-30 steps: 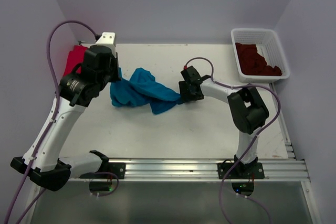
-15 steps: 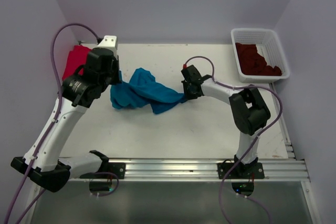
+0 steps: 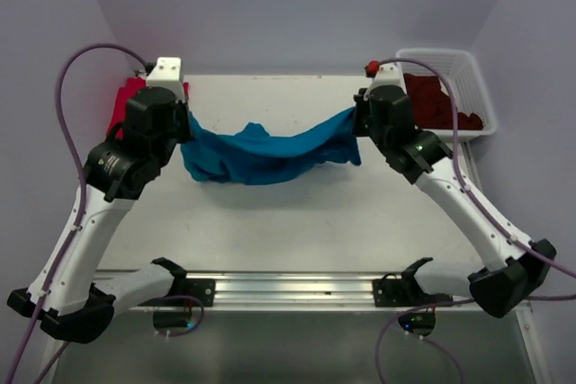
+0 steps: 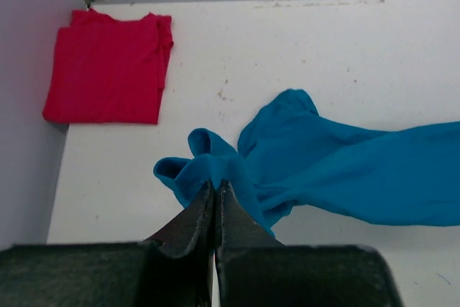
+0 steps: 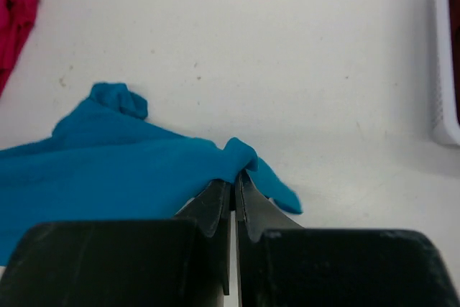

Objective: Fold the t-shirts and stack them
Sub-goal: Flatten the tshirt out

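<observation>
So far only one garment looks finished: the red t-shirt (image 4: 108, 77) lies folded into a flat rectangle in the far left corner of the table (image 3: 297, 222). The teal t-shirt (image 3: 261, 152) is the one being worked on. It is held at both ends and hangs as a sagging band over the far half of the table. Its middle is bunched and low, and I cannot tell whether it rests on the surface or clears it. The left gripper (image 4: 215, 186) is clenched on a rolled fold at the shirt's left end. The right gripper (image 5: 233, 181) is pinched tight on a knot of cloth at its right end, and neither pair of jaws shows more than a sliver of gap. I judge this to be the spreading step, before any fold: the teal shirt has yet to be laid flat, folded and stacked. The white lattice basket (image 3: 432, 54) sits at the far right corner. It holds a crumpled heap of dark maroon t-shirts (image 3: 436, 101), though I cannot tell how many, and all of them are yet to be folded.
</observation>
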Tool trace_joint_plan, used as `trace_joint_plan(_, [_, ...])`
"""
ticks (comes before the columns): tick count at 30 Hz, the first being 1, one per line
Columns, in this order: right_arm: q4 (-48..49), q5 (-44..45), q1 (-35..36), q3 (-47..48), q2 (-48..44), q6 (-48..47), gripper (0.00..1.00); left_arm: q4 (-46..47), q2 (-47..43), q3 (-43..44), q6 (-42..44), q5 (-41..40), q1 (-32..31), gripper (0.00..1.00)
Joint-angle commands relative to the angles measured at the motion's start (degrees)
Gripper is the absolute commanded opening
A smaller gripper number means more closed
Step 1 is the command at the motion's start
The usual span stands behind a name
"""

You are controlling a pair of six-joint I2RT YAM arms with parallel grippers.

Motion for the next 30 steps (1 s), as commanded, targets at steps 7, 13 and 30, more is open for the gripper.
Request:
trace_joint_plan(7, [6.0, 2.6, 0.0, -2.1, -19.8, -6.9, 0.00, 18.3, -11.9, 5.6, 8.4, 0.8, -0.2, 0.00])
trace_joint_plan(13, [13.5, -2.2, 0.0, -8.0, -32.1, -9.8, 0.00, 28.3, -21.0, 2.3, 12.1, 7.5, -0.2, 0.00])
trace_joint_plan(30, [9.6, -0.8, 0.0, -3.7, -48.1, -11.9, 0.00, 29.4, -28.4, 10.4, 12.3, 22.7, 5.3, 0.00])
